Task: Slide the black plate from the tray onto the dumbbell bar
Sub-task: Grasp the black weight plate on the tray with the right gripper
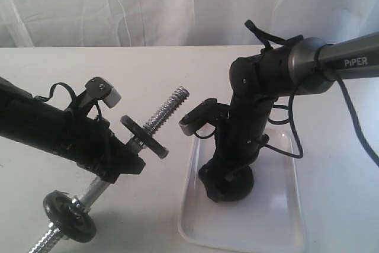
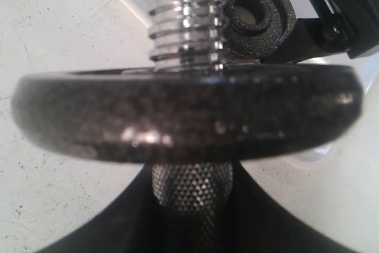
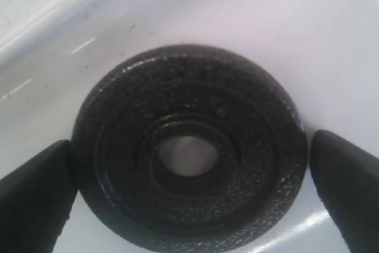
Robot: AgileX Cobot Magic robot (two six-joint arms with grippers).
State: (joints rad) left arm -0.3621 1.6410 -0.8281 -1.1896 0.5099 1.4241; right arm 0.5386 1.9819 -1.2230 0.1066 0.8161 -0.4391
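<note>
Exterior view: the left gripper point(image 1: 121, 167) is clenching the short chrome steel dumbbell bar point(image 1: 160, 114) at its middle. The bar is slanting from the lower left corner up toward the centre, with one thin black lobed collar point(image 1: 145, 136) just above the grip and another point(image 1: 69, 215) below it. At lower right, the right gripper point(image 1: 228, 186) is pointing down into the shallow white glossy rectangular tray point(image 1: 278, 217).

Left wrist view: the nearer collar is showing edge-on, and the round matte black plate point(image 2: 260, 28) is lying in the tray beyond the threaded end.

Right wrist view: the plate is lying flat on the tray. The black fingers point(image 3: 32, 199) are standing spread on either side of its rim, a sliver of white showing beside one, so the plate is not clamped.
</note>
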